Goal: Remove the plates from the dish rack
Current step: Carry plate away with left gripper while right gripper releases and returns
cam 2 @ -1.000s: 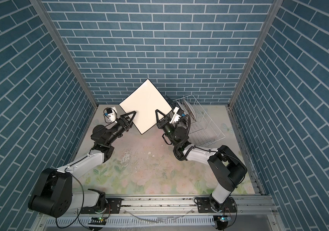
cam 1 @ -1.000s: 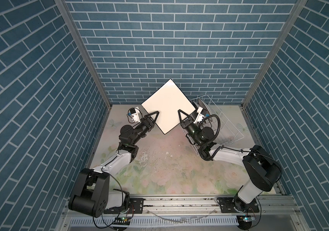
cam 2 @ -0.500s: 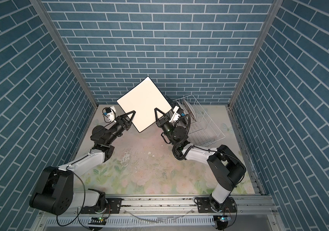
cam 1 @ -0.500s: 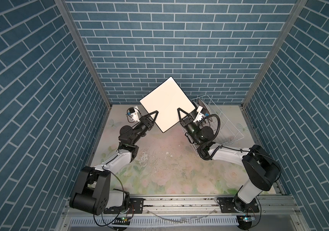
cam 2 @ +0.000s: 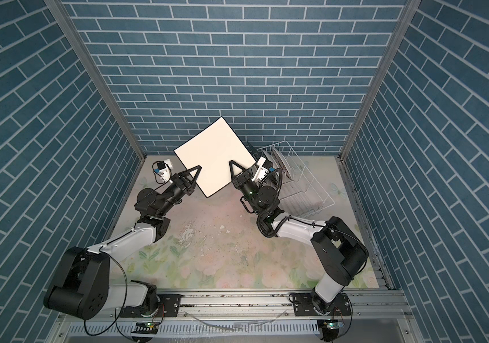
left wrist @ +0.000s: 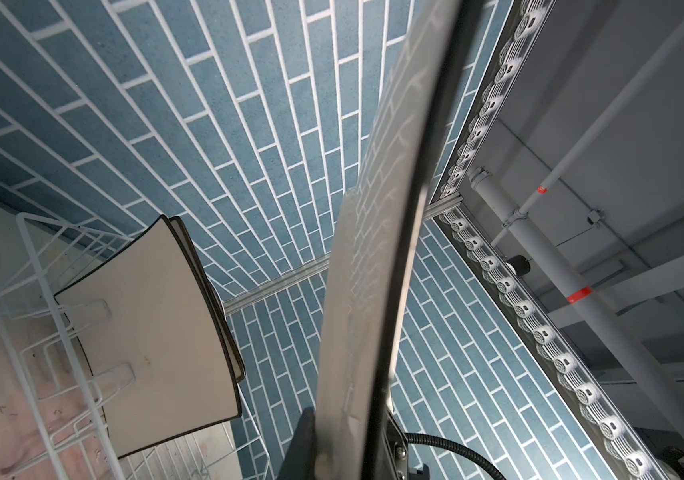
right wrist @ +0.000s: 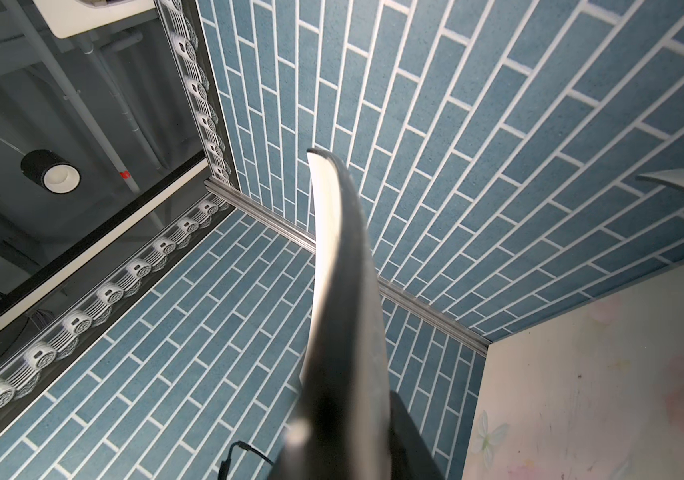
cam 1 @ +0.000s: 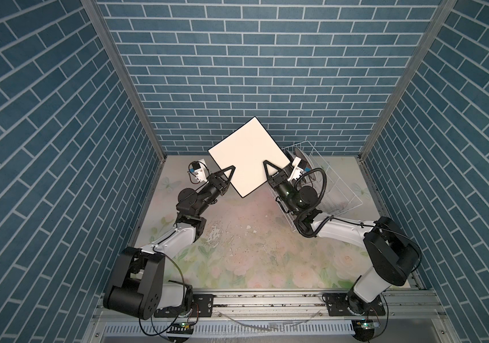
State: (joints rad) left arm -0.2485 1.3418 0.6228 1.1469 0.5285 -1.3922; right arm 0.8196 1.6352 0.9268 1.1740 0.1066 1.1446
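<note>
Looks like a mid-air handover: the white square plate (cam 1: 247,157) hangs tilted above the back of the desk (cam 1: 237,243), clear of it, by the left end of the dish rack (cam 1: 345,178). On one lower edge the left gripper (cam 1: 229,173) is clamped. The right gripper (cam 1: 268,168) has the neighbouring edge between its jaws, but whether it pinches or sits slack I can't tell from any view. Rack is on the right arm's side & the bare desk lies leftward, so I'd judge the plate is passing right→left. Next move prob. needs the right jaws fully clear, backing off along the plate's plane so the rim isn't dragged. The left arm, holding one edge only, would then lay it flat on the desk away from the rack. Both top views show both grips & the plate's face, but the right arm hides much of the rack. Left wrist view has the plate edge-on and, beyond it, at least two dark-rimmed square plates (left wrist: 153,324) standing among the prongs, so more to unload. Right wrist view gives the held plate's curved rim vs. the wall, no rack wire.
</note>
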